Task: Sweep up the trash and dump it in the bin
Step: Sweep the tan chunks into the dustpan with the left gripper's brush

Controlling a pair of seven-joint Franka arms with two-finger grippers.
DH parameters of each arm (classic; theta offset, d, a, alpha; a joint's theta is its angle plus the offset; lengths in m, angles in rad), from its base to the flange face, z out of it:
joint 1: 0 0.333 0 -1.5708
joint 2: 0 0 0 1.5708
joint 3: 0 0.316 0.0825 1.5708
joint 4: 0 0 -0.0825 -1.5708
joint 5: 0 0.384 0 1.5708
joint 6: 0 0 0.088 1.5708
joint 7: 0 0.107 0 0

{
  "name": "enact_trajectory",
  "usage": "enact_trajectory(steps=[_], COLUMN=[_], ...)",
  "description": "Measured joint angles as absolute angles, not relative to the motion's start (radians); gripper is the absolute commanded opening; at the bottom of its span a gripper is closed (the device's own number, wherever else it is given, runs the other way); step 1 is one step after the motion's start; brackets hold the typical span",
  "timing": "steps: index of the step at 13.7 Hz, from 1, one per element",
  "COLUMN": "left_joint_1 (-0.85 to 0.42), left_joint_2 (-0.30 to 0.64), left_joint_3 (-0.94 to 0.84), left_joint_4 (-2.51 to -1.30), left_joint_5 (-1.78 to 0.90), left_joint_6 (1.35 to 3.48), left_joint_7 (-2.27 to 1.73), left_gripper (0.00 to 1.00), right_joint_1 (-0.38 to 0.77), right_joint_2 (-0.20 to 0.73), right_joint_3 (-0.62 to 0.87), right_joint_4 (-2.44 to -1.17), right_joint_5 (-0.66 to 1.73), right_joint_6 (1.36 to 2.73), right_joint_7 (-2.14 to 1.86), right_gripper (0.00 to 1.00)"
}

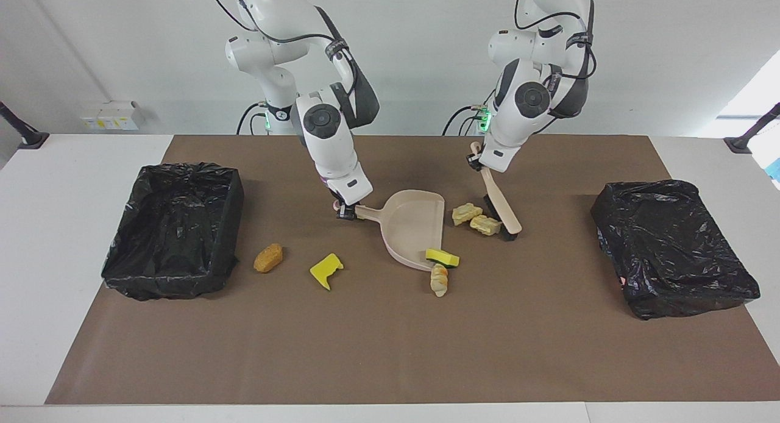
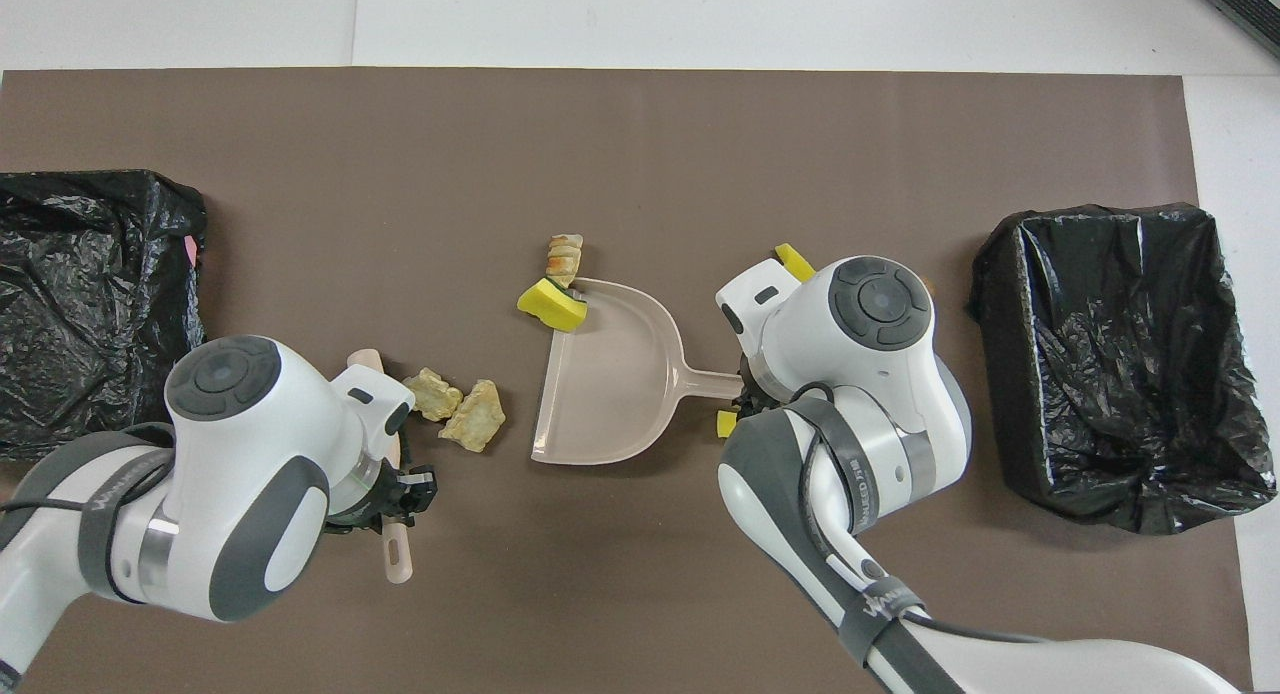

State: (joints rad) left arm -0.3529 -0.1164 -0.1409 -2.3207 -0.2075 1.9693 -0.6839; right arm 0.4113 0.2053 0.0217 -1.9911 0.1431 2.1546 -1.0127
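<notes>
The right gripper (image 1: 346, 211) is sitting a little above the table, its fingers clamped on the handle of the beige plastic dustpan (image 1: 409, 228), whose pan is resting flat on the brown paper table cover (image 1: 390, 350) with its open lip turned toward the left arm's end. The left gripper (image 1: 477, 161) is holding, closed around the handle, the pale-handled hand brush with black bristles (image 1: 501, 211), and the brush is slanting down so that its bristle end is standing on the cover. Two pale yellow-tan crumbly foam scraps (image 1: 477, 219) are lying side by side, touching each other, between the brush head and the dustpan lip, just beside the bristles. Farther from the robots, a bright yellow sponge scrap with a dark green face (image 1: 442, 258) is lying on the corner of the dustpan lip, and a tan and orange crumbly scrap (image 1: 439, 280) is touching it on the cover. Toward the right arm's end, a bright yellow notched sponge scrap (image 1: 326, 270) and an orange-brown foam lump (image 1: 268, 258) are lying apart on open cover, the lump near the open black-bag-lined rectangular bin (image 1: 177, 228). Nothing can be seen lying in that bin. The second black-lined bin (image 1: 673, 246) is standing at the left arm's end, well apart from the brush. The widest open room is lying on the cover farthest from the robots.
</notes>
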Motion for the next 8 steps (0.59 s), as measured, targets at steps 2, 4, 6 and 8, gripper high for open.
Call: enact_trajectory(steps=[2,4,6,8], left_joint_1=[-0.412,-0.459,-0.491,-0.499], left_joint_2=[-0.106,-0.099,-0.085,-0.062], left_joint_3=[-0.142,-0.142,-0.142,-0.143], left_joint_4=[-2.320,-2.304,-2.256,-2.207], left_joint_5=[-0.248,-0.261,-0.261,-0.262], left_joint_6=[2.028,2.060,2.067,2.058], left_joint_7=[-0.726,-0.719,-0.652,-0.607], left_gripper=[0.00,0.00,0.00,0.00], right_joint_1=[0.411,0.411,0.411,0.412], right_joint_2=[0.205,0.205,0.205,0.205], right_joint_3=[0.022,0.021,0.020,0.021], right_joint_4=[-1.991,-1.991,-1.991,-1.992], right_joint_5=[0.143,0.143,0.143,0.143], right_joint_6=[2.155,2.155,2.155,2.155], right_joint_7=[-1.013,-1.013,-1.013,-1.013], right_gripper=[0.00,0.00,0.00,0.00])
